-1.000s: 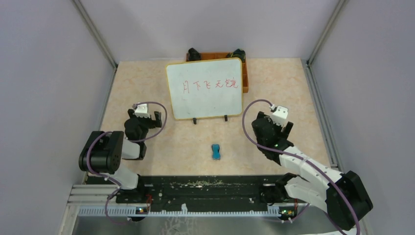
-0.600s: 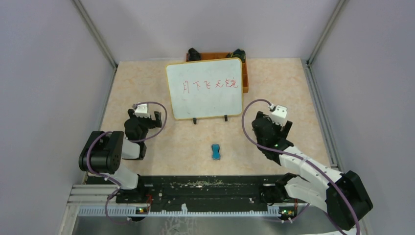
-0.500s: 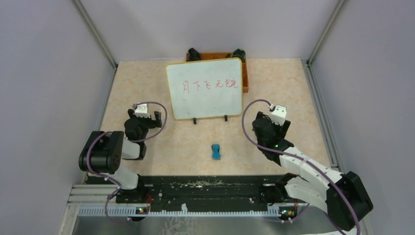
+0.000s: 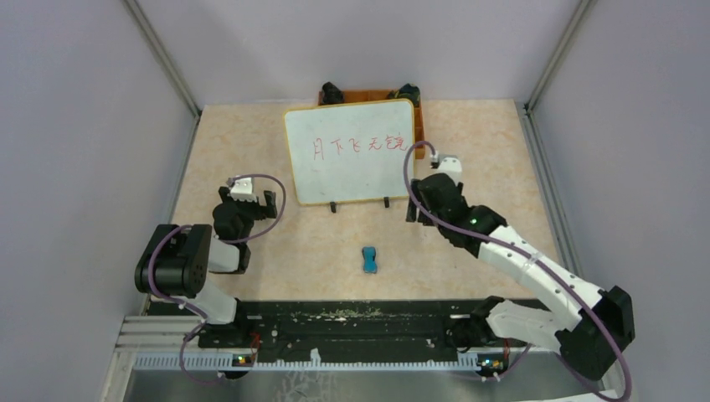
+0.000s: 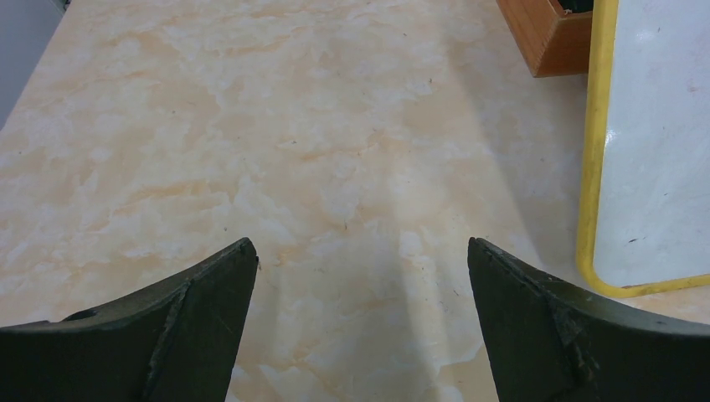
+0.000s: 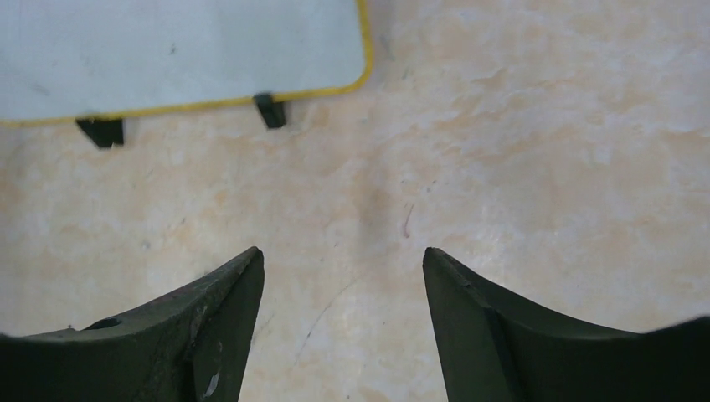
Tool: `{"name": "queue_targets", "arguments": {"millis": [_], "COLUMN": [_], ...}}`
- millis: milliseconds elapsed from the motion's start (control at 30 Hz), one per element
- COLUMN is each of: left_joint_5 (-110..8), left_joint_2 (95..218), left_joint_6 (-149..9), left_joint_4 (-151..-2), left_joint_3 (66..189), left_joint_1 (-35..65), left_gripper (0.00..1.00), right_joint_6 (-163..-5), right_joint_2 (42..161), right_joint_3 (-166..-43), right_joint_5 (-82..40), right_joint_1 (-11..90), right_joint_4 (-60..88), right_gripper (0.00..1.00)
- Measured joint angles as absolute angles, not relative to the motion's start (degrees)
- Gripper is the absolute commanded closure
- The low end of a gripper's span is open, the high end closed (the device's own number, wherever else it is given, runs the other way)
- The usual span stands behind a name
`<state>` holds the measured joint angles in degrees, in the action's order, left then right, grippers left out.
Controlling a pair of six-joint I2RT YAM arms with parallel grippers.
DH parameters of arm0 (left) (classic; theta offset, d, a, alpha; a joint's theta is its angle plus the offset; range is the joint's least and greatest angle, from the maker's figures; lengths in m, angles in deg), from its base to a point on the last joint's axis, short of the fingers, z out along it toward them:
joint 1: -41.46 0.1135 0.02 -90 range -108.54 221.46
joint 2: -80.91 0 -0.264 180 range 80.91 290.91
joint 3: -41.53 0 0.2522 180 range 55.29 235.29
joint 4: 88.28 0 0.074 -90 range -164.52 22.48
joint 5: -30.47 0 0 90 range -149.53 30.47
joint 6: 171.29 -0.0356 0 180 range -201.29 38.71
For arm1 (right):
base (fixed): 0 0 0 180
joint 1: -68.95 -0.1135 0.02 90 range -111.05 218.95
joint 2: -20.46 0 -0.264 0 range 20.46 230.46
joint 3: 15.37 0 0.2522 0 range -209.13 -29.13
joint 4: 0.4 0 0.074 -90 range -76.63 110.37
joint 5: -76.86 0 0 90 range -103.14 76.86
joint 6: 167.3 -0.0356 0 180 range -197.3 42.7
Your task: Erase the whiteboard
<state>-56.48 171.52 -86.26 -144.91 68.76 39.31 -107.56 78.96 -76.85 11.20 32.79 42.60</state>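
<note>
The whiteboard (image 4: 349,167) stands at the back middle of the table on two black feet, with red handwritten characters (image 4: 358,145) across it. My left gripper (image 4: 249,199) is open and empty, left of the board; the left wrist view (image 5: 360,251) shows the board's yellow-framed left edge (image 5: 653,167) to its right. My right gripper (image 4: 416,205) is open and empty by the board's lower right corner; the right wrist view (image 6: 343,255) shows the board's bottom edge (image 6: 167,50) and a foot (image 6: 270,109) ahead of it.
A small blue block (image 4: 369,259), like an eraser, lies on the table in front of the board. An orange tray (image 4: 420,134) sits behind the board, and its corner shows in the left wrist view (image 5: 553,38). Grey walls close in the table.
My right arm has swung left and forward, from the right side of the table to the board's lower right corner. The left arm, board and blue block have not moved.
</note>
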Motion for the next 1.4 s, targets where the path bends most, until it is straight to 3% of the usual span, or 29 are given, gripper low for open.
{"name": "queue_targets", "arguments": {"millis": [300, 1000, 1400], "left_joint_5": [-56.5, -56.5, -56.5], "left_joint_2": [171.5, 171.5, 171.5], "left_joint_6": [-86.3, -86.3, -86.3], "left_joint_4": [-144.9, -145.1, -145.1], "left_joint_3": [68.8, 68.8, 68.8], "left_joint_1": [39.3, 39.3, 39.3], "left_gripper": [0.0, 0.0, 0.0], "right_joint_6": [-110.6, -115.5, -116.6], "right_joint_2": [94.1, 110.1, 113.8], "right_joint_3": [-86.3, -86.1, -85.8], "right_joint_5": [9.5, 2.0, 0.5], "right_joint_1": [17.4, 10.4, 9.7], "right_joint_4": [54.3, 45.1, 41.4], "right_gripper": [0.31, 0.34, 0.47]}}
